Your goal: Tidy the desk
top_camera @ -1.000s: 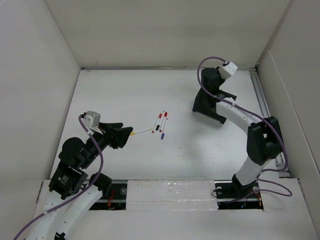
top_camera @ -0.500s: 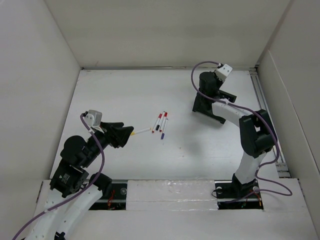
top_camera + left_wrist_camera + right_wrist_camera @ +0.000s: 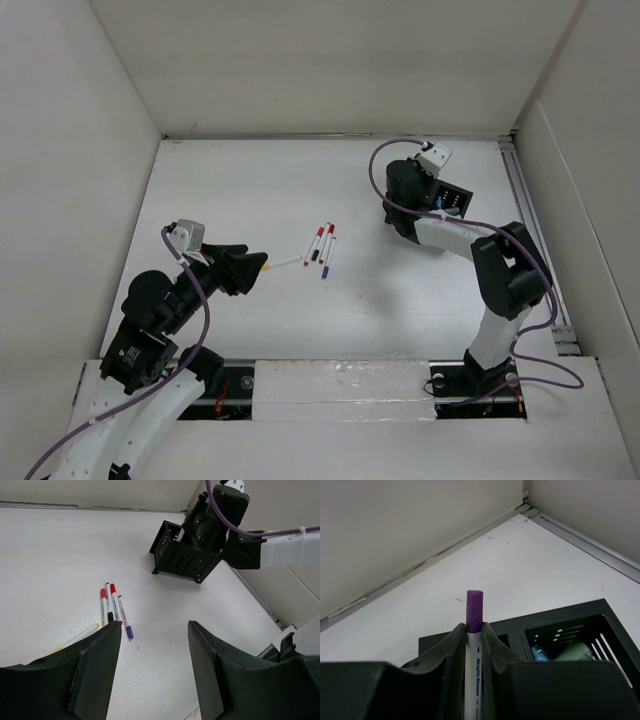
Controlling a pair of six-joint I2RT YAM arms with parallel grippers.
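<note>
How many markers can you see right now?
6. Four markers lie clustered on the desk, a yellow-tipped one by the left gripper, a purple one in the right gripper. The organizer may hide more.

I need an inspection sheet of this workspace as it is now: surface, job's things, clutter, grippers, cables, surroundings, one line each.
Surface: white desk, matte, no spills seen.
Job's things: four markers side by side mid-desk; yellow-tipped pen beside them; black organizer far right, something blue and pale green in one compartment.
Clutter: nothing seen.
Grippers: left gripper open, near the pen; right gripper shut on a purple-capped marker, over the organizer.
Cables: purple cables along both arms, clear of the markers.
Surroundings: white walls; metal rail at right edge.
</note>
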